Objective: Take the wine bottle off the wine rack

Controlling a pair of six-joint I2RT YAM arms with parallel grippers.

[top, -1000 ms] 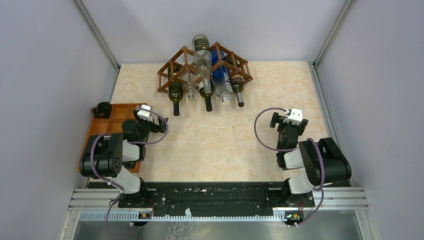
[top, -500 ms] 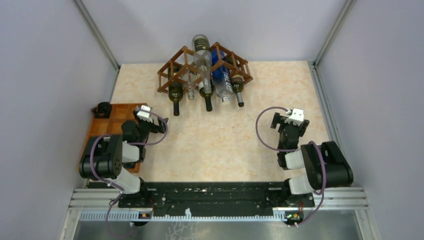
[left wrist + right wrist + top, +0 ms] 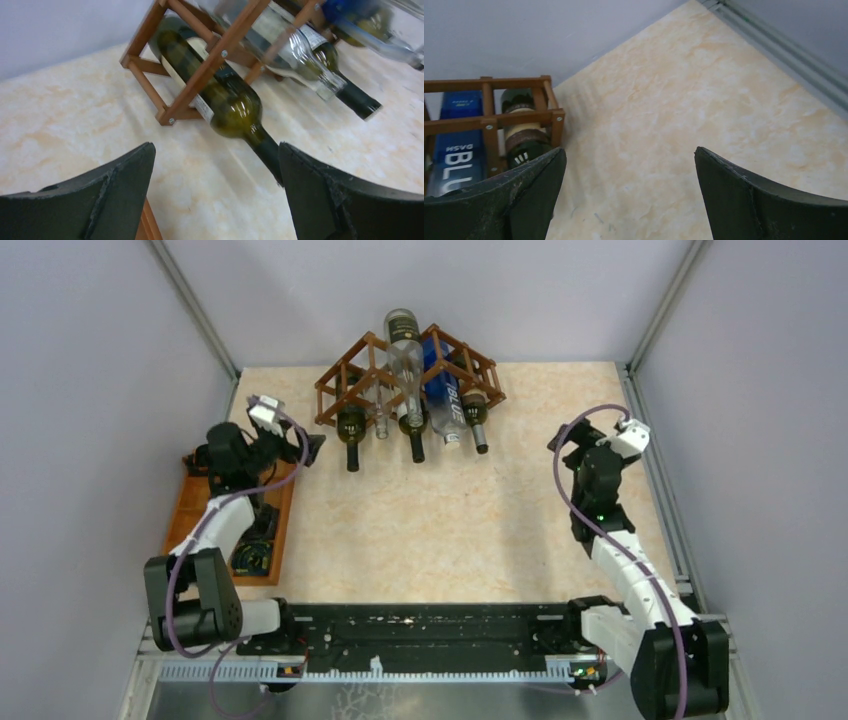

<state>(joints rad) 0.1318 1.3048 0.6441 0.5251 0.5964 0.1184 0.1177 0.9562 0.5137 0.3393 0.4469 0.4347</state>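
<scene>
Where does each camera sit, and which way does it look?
Top external: above and behind the bases, looking down on the table, the wine rack, the left arm and the right arm.
Left wrist: on the left arm, looking past the open left fingers at the rack's left end and a green wine bottle.
Right wrist: on the right arm, looking past the open right fingers at the rack's right end.
Shared: all three show the rack.
</scene>
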